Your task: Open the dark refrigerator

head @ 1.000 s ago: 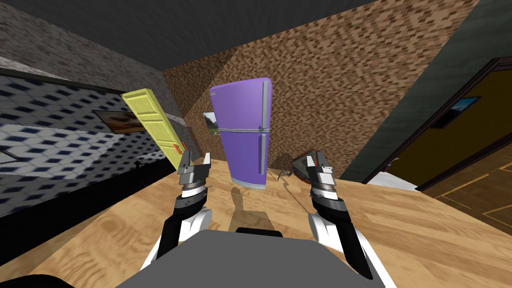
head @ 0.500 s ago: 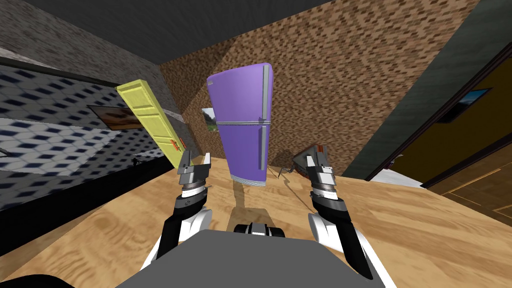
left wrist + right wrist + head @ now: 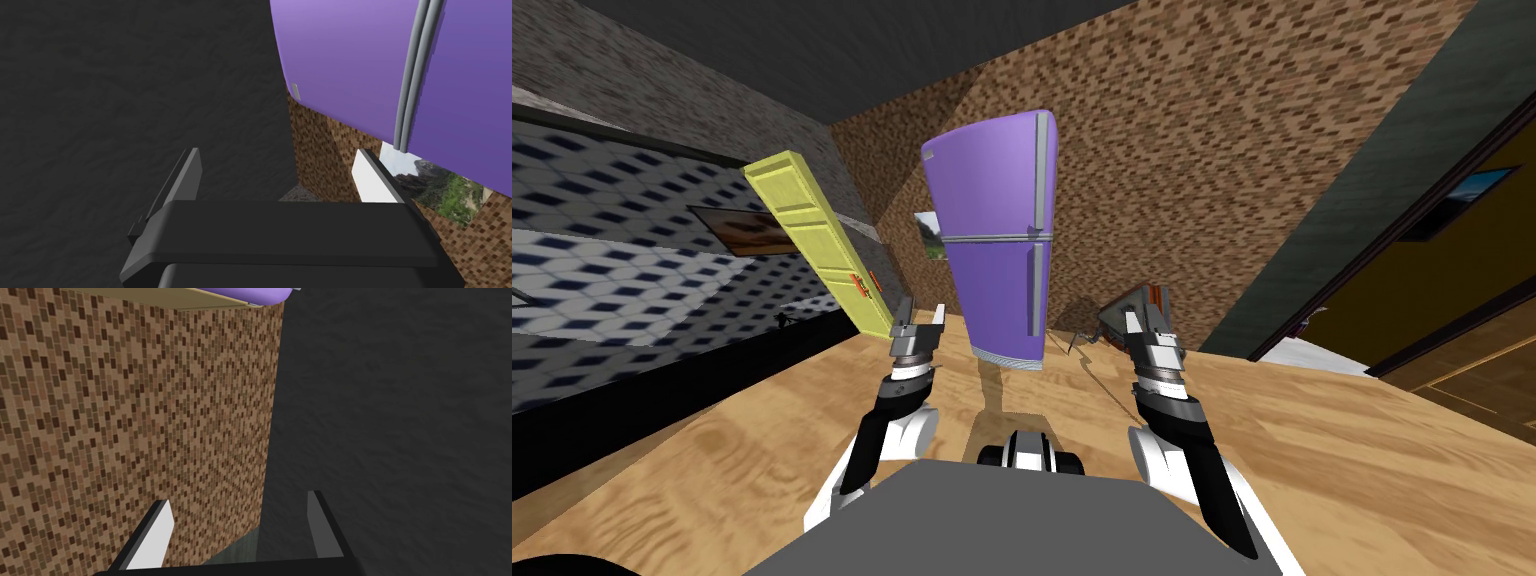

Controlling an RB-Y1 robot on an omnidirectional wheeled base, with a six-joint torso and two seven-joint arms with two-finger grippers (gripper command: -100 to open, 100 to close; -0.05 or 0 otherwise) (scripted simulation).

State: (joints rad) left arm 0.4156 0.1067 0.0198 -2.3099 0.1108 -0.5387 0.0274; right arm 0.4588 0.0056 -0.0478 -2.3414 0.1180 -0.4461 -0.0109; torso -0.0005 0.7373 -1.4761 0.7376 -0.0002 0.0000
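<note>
left gripper (image 3: 922, 310) up front over the wooden floor (image 3: 1332, 460), fingers spread, nothing between them. right gripper (image 3: 1144, 320) level with it on the other side, fingers also spread and holding nothing. the two are well apart, with a wide lane of floor running between them to the foot of the refrigerator (image 3: 997, 240). the refrigerator is purple and stands upright on the floor's far edge against the brown brick wall (image 3: 1202, 150), ahead of both grippers and apart from them, nearer the left one. both doors are shut, with a grey seam between the upper and lower door. grey handles (image 3: 1039, 175) run down its right edge, one per door. in the left wrist view the gripper looks along the refrigerator's left side, and a landscape picture (image 3: 440, 195) hangs on the brick just behind it. a yellow door (image 3: 817, 240) leans out left of the refrigerator, with a gap between them. a dark, reddish object (image 3: 1124, 308) sits on the floor by the wall right of the refrigerator; what it is can't be told. a dark-framed doorway (image 3: 1412, 290) opens at far right.
</note>
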